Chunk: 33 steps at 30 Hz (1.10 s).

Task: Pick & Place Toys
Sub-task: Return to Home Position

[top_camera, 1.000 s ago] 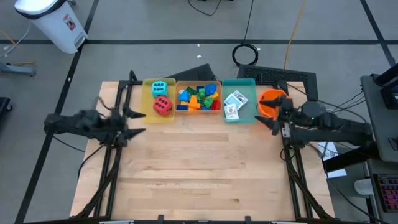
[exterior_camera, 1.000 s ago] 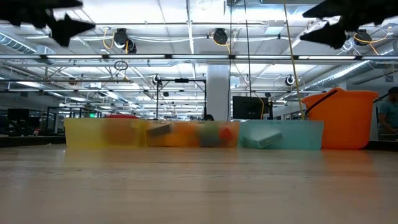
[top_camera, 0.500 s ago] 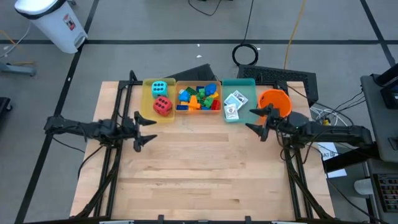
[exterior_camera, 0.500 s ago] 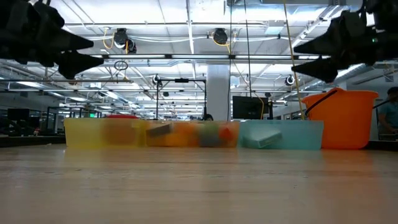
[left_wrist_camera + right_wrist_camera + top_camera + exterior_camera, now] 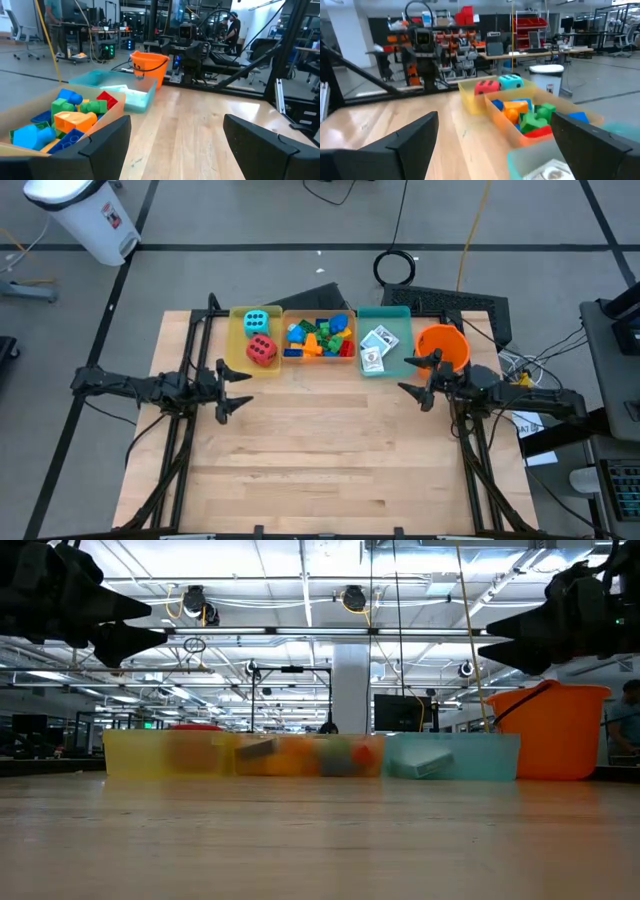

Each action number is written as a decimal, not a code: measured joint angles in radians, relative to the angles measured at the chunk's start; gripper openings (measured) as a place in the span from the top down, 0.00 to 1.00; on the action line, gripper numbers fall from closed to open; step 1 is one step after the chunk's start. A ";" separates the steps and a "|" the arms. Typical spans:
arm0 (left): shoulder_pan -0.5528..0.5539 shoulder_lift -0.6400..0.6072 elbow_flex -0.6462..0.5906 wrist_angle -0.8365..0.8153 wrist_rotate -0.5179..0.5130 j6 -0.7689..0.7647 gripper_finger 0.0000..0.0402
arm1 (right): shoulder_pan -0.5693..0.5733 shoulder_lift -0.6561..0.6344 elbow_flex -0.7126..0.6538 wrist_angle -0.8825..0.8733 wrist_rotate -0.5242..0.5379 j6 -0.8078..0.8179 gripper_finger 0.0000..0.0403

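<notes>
Hovering left hand (image 5: 238, 392), bricks (image 5: 320, 338) nearby, apart

Around your wooden table (image 5: 320, 450) lies grey floor (image 5: 250, 220), a white bin (image 5: 85, 218) beyond it, bright ceiling lights (image 5: 290, 565) overhead.

You have bright, even light from above on the table (image 5: 320, 465). In the high view it leaves only faint, soft shadows on the wood, and you see no strong glare there. In the low view the ceiling lamps (image 5: 300, 565) shine straight toward the camera, so the left gripper (image 5: 155, 623) and the right gripper (image 5: 485, 645) appear as black shapes without detail. In that view the trays (image 5: 310, 755) and the near wood are out of focus. In the left wrist view the wood carries a pale sheen.
</notes>
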<state>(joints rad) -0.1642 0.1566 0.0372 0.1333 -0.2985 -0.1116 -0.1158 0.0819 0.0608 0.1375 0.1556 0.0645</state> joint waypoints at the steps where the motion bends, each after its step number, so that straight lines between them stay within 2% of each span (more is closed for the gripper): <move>1: 0.000 0.000 0.000 0.000 0.000 0.000 0.19 | 0.000 -0.030 0.000 -0.031 0.000 -0.008 0.11; 4: 0.000 0.000 0.000 0.000 0.000 0.004 0.19 | 0.000 -0.081 -0.001 -0.062 -0.003 -0.022 0.11; 14: 0.000 0.000 0.000 -0.002 0.002 0.003 0.19 | 0.000 -0.025 -0.003 -0.039 0.000 -0.025 0.11; 33: -0.001 0.000 0.000 -0.002 0.004 0.003 0.19 | 0.000 -0.022 -0.004 -0.038 0.000 -0.025 0.11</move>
<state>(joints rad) -0.1650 0.1566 0.0372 0.1314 -0.2943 -0.1085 -0.1158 0.0597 0.0570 0.0998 0.1553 0.0396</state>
